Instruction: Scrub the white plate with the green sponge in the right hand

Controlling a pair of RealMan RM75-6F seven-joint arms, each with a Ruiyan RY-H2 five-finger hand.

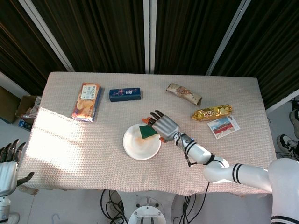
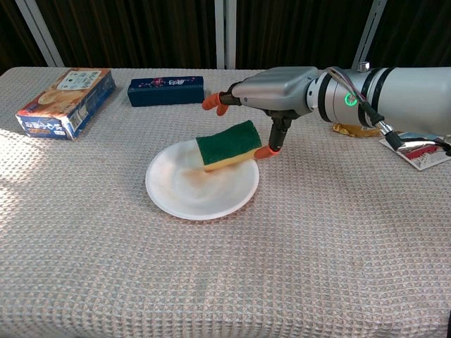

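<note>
The white plate (image 1: pixel 140 148) (image 2: pixel 190 197) lies near the table's middle, with a faint brownish smear on it. The green sponge (image 1: pixel 146 132) (image 2: pixel 225 143), yellow underneath, is tilted over the plate's far right part, its lower left end on or just above the plate. My right hand (image 1: pixel 166 126) (image 2: pixel 278 88) reaches in from the right and holds the sponge: the thumb presses its right end and the other fingers stretch out above and behind it. My left hand (image 1: pixel 9 165) hangs off the table's near left corner, fingers apart and empty.
A snack box (image 1: pixel 86 101) (image 2: pixel 67 102) and a dark blue box (image 1: pixel 125 94) (image 2: pixel 165 91) lie at the far left. A patterned packet (image 1: pixel 183 93), a gold wrapper (image 1: pixel 211 112) and a red-and-white card (image 1: pixel 224 127) (image 2: pixel 416 151) lie right of the plate.
</note>
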